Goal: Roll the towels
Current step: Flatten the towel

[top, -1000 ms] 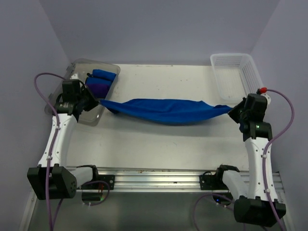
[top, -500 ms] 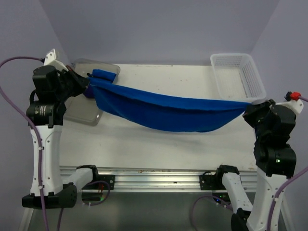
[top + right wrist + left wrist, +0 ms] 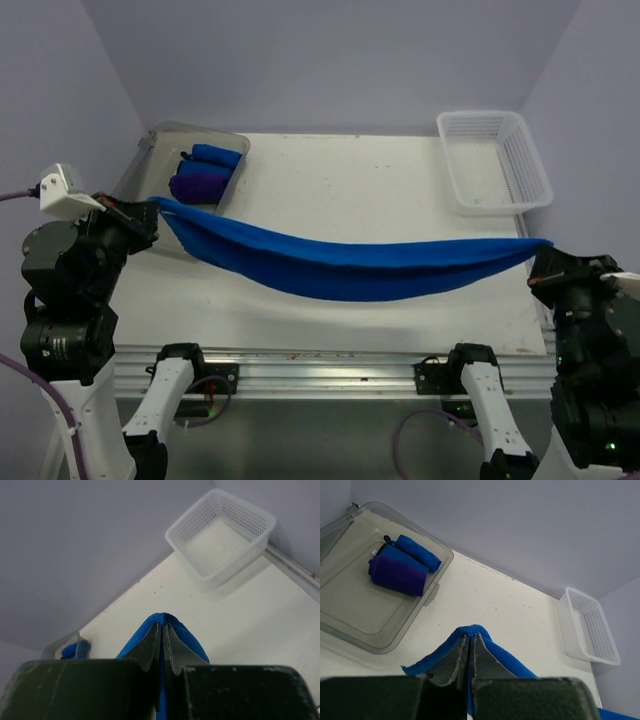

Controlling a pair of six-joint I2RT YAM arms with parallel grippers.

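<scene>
— What do your end effectors have hold of?

— My left end effector [image 3: 470,650] is pinched fully closed on one end of the blue towel [image 3: 350,270], and the cloth bunches up over its tips. My right end effector [image 3: 161,637] is clamped the same way on the opposite end.

— And where is the towel itself?

— It is strung between my two arms, running from left to right across the near part of the bench [image 3: 340,175] and sagging in the middle. Both held ends are lifted clear of the bench. From the top camera I cannot tell whether the lowest part touches the surface or hangs just above it.

— What lies farther out?

— At the far left corner sits a clear tray [image 3: 160,135]. Two rolled blue towels [image 3: 215,156] and a rolled purple towel [image 3: 198,186] lie in it side by side, touching. At the far right corner stands a white basket [image 3: 478,205], well apart from the tray.
</scene>
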